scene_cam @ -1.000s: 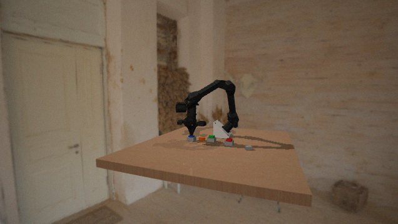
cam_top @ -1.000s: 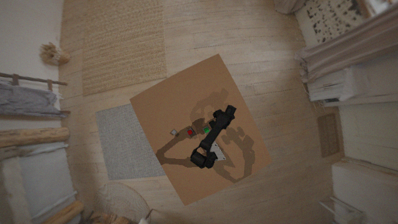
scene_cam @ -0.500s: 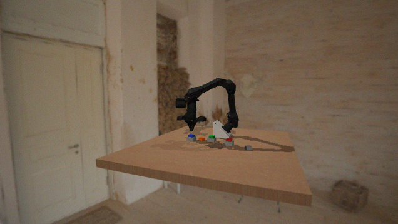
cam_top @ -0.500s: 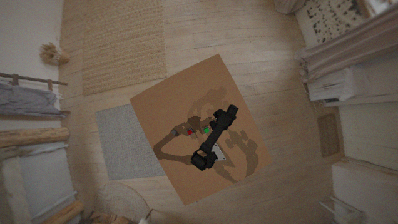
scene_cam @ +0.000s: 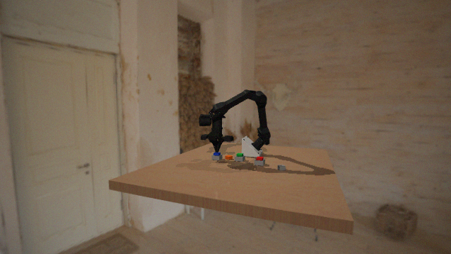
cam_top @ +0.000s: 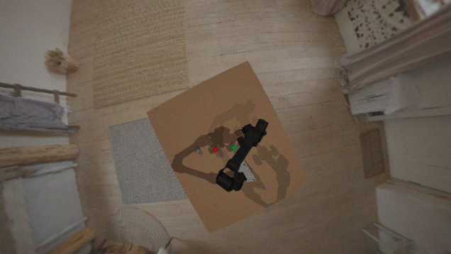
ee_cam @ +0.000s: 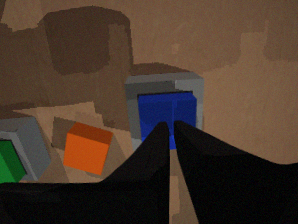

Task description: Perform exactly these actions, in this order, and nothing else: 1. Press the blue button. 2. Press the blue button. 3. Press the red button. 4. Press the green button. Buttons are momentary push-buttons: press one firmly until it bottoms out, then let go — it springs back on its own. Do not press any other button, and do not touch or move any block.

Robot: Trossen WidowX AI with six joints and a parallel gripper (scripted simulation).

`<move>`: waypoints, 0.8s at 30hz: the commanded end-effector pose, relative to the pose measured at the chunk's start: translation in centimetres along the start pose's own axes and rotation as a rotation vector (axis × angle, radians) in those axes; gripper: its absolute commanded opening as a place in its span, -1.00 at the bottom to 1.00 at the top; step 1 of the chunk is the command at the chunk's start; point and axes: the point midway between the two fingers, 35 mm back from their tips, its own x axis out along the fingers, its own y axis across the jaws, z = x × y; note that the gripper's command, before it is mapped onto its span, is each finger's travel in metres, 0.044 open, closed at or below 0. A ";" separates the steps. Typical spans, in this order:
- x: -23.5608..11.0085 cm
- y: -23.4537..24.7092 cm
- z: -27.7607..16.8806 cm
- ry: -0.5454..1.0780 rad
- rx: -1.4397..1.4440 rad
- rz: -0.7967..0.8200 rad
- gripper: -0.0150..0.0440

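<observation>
My gripper (scene_cam: 217, 151) (ee_cam: 169, 128) is shut and empty, pointing down at the blue button (scene_cam: 216, 155) (ee_cam: 157, 111). Its tips are at the button's cap, at or just above it; contact cannot be told. The blue cap stands out of its grey housing. The arm hides this button in the top view. The green button (cam_top: 233, 147) (scene_cam: 240, 155) (ee_cam: 7, 162) is beyond the orange block from the blue one. The red button (cam_top: 215, 150) (scene_cam: 259, 159) is farther along, outside the wrist view. Their caps stand raised.
An orange block (scene_cam: 229, 157) (ee_cam: 87, 150) lies between the blue and green buttons. A small grey block (cam_top: 198, 150) (scene_cam: 281, 167) lies past the red button. The arm's white base mount (cam_top: 248, 174) (scene_cam: 249, 149) stands on the wooden table (cam_top: 234, 85) (scene_cam: 220, 191).
</observation>
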 end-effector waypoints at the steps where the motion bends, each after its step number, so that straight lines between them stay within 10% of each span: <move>1: 0.8 0.1 0.0 -0.002 0.004 0.003 -0.42; 24: 0.7 0.0 0.0 0.000 0.000 0.001 -0.42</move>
